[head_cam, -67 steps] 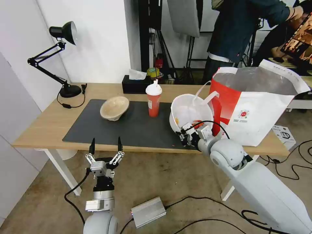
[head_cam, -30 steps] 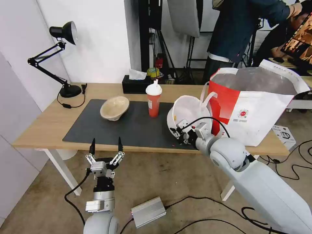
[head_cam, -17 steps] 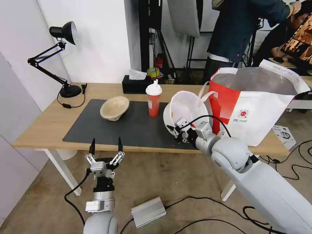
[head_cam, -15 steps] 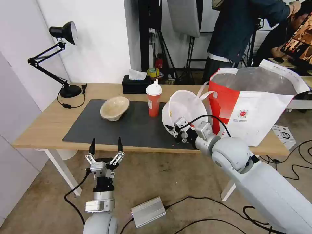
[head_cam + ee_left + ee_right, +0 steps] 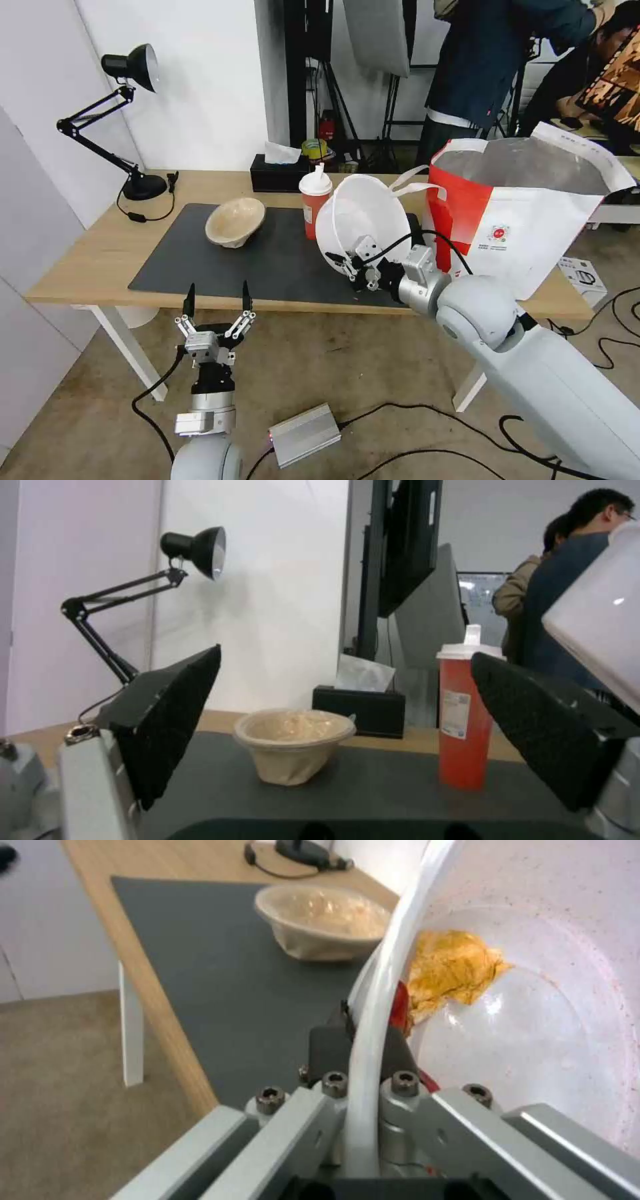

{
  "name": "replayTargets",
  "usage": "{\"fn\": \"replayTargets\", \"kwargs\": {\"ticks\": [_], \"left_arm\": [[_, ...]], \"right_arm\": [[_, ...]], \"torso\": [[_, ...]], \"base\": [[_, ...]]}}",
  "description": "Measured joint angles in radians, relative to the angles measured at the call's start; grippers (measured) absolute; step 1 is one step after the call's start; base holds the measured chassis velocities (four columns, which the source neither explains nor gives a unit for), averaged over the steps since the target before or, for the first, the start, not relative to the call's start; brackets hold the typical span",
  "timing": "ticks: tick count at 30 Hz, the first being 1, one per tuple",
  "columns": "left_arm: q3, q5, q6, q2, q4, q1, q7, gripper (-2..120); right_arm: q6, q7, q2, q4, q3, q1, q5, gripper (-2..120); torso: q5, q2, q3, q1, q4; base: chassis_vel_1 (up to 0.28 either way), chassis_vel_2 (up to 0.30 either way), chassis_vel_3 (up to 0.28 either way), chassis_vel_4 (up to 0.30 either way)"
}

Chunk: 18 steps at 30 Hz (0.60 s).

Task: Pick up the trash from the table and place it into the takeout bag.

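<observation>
My right gripper (image 5: 352,268) is shut on the lower rim of the large white bowl (image 5: 363,217). It holds the bowl off the table (image 5: 100,257), tipped steeply on edge beside the takeout bag (image 5: 527,207). In the right wrist view the white rim (image 5: 368,1040) runs between the fingers, and an orange scrap (image 5: 453,965) with a bit of red shell clings inside the bowl. The red drink cup (image 5: 315,200) stands just behind the bowl. The beige pulp bowl (image 5: 235,221) rests on the dark mat (image 5: 280,263). My left gripper (image 5: 217,300) is open just in front of the table's front edge.
A black desk lamp (image 5: 143,185) stands at the table's back left and a black tissue box (image 5: 277,177) at the back middle. People stand behind the bag. A silver box (image 5: 303,433) and cables lie on the floor.
My right gripper has raised the white bowl and carried it left, toward the red cup, tipping it further onto its side. The left arm has not moved.
</observation>
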<state>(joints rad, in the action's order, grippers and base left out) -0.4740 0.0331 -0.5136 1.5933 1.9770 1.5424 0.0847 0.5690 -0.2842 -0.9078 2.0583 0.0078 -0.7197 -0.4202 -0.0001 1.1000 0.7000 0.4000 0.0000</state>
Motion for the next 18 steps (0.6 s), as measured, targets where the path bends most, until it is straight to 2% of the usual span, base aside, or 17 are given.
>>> {"fn": "replayTargets", "kwargs": {"ticks": [9, 18], "left_arm": [[0.0, 0.0, 0.0, 0.0, -0.002, -0.002, 0.0, 100], [0.001, -0.001, 0.0, 0.0, -0.004, -0.004, 0.0, 100]], "right_arm": [[-0.082, -0.015, 0.0, -0.004, 0.0, 0.019, -0.033, 0], [-0.084, -0.016, 0.02, 0.013, 0.0, 0.07, -0.079, 0]], "torso": [[0.0, 0.0, 0.0, 0.0, 0.0], [0.0, 0.0, 0.0, 0.0, -0.0001]], "base": [[0.0, 0.0, 0.0, 0.0], [0.0, 0.0, 0.0, 0.0]]}}
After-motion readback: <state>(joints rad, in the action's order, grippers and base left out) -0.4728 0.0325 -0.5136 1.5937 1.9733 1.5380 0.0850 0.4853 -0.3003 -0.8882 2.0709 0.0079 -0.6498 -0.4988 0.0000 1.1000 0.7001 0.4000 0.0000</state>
